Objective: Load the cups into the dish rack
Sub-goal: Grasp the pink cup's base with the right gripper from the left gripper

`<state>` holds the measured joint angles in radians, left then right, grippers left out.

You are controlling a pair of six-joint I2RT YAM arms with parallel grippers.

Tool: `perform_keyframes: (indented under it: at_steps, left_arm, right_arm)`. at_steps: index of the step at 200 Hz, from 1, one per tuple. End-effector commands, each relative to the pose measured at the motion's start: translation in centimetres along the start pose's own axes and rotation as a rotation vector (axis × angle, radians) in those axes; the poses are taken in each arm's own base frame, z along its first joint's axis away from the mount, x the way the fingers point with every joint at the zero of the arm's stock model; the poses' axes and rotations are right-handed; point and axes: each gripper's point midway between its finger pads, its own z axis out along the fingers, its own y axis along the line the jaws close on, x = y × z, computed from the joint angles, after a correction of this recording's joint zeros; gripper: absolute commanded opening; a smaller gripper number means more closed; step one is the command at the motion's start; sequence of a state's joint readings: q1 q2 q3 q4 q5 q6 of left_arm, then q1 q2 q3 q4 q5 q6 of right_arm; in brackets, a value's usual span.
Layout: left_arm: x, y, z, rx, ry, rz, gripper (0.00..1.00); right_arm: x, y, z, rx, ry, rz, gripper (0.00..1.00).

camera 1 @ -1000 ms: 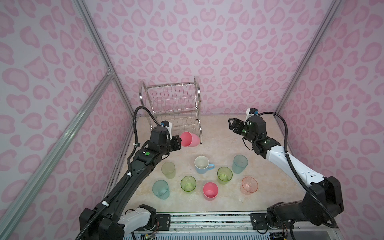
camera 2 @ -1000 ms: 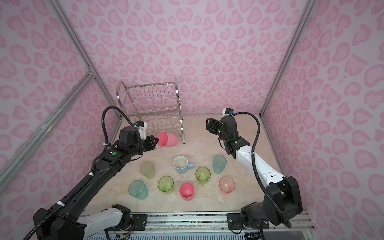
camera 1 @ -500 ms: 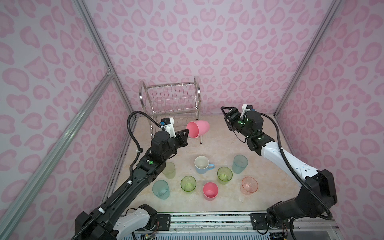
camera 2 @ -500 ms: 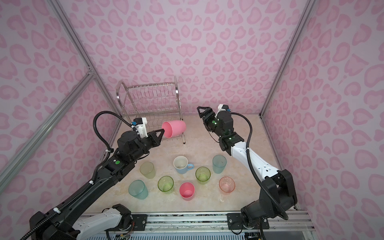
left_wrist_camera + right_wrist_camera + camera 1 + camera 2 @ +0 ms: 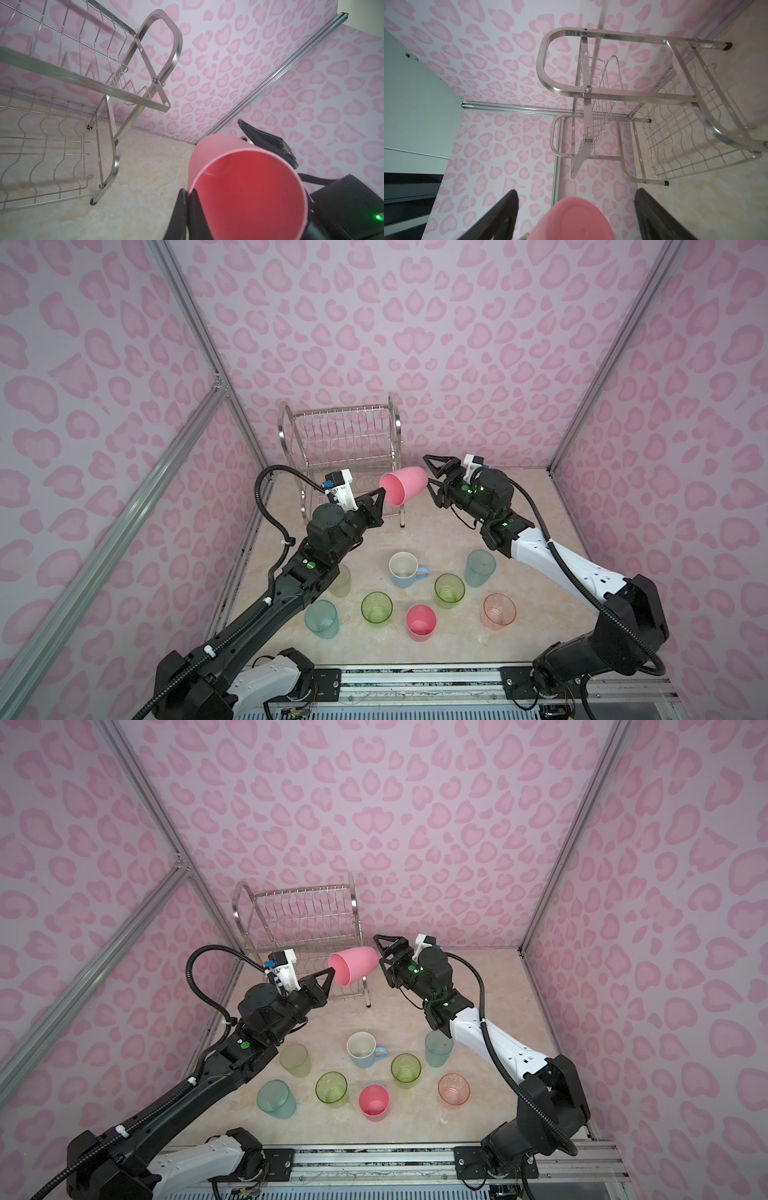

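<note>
In both top views a pink cup (image 5: 405, 489) (image 5: 355, 969) hangs in the air on its side in front of the dish rack (image 5: 340, 439) (image 5: 303, 915). My left gripper (image 5: 381, 490) (image 5: 188, 192) is shut on its rim, one finger inside and one outside. The right gripper (image 5: 430, 472) (image 5: 577, 192) stands open, with its fingers on either side of the cup's base (image 5: 577, 220) and a gap on each side. The rack's two wire shelves (image 5: 83, 79) (image 5: 612, 93) hold nothing.
Upright on the table stand a light-blue mug (image 5: 405, 570), two teal cups (image 5: 480, 568) (image 5: 321, 618), two bright green cups (image 5: 449, 591) (image 5: 377, 608), a pink cup (image 5: 421, 622) and a peach cup (image 5: 499, 610). My left arm partly hides a pale green cup (image 5: 340, 580).
My left gripper has lifted the pink cup up and to the right, away from the rack's foot. The right gripper has swung left to it, and its open fingers now straddle the base.
</note>
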<state>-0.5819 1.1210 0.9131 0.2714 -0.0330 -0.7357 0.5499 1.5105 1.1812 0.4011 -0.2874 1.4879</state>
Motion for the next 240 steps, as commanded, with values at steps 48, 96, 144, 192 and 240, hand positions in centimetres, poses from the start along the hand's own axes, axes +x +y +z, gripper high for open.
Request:
perform_keyframes:
  at_steps: [48,96,144,192,240]
  left_arm:
    - [-2.0,-2.5,1.3,0.108,-0.090,-0.003,0.03]
    - [-1.6,-2.6,2.1,0.119,-0.081,-0.005,0.03]
    - [-1.1,-2.2,3.1,0.114,-0.077,-0.006,0.03]
    - [-0.7,-1.6,3.5,0.094,-0.066,-0.007,0.16]
    - [-0.3,-0.2,3.0,0.018,-0.055,0.012,0.56]
  right_arm:
    - [0.6,1.6,0.5,-0.112,0.028,0.100,0.86]
    - [0.9,1.6,1.2,-0.134,0.041,0.127,0.84]
    - [0.7,1.6,1.4,-0.143,0.026,0.118,0.71]
    - [0.2,1.3,1.2,-0.130,-0.006,0.065,0.64]
    - [-1.3,1.3,0.5,-0.110,-0.105,-0.110,0.57]
